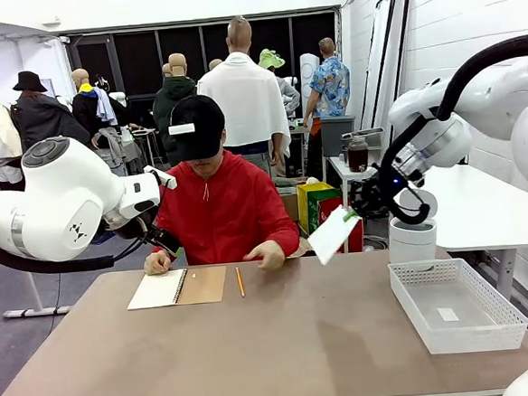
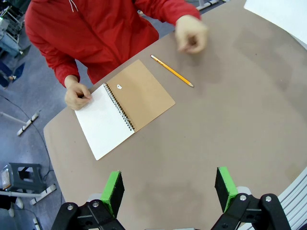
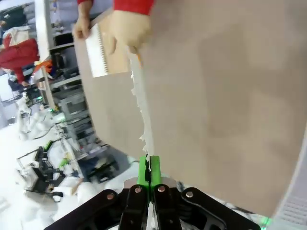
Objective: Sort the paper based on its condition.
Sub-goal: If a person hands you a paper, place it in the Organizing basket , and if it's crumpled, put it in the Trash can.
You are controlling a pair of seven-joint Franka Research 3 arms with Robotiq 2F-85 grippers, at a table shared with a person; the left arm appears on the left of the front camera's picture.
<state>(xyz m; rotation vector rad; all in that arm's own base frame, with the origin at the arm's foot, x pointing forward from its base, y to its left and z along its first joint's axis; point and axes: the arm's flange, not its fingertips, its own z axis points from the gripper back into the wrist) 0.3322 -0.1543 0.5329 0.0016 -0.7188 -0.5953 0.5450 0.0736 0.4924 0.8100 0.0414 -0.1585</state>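
Front view: the paper (image 1: pixel 334 234) is clamped at its upper corner by the right gripper (image 1: pixel 363 207) and hangs tilted in the air below and left of the fingers. It is above the table (image 1: pixel 301 340), up and left of the white mesh basket (image 1: pixel 457 304) and apart from it. Risk is judged: with so little of the sheet pinched, it could slip out or tear, or drift past the basket if let go from this height.

Left wrist view: the left gripper (image 2: pixel 169 188) is seen spread wide and empty over bare table. The open notebook (image 2: pixel 124 108) and pencil (image 2: pixel 171 70) are noted near the person's hands.

Right wrist view: the pads are pressed together on the sheet's near edge. The sheet is seen edge-on, running up from the fingertips, and its edge looks ragged, so tearing there is likely.
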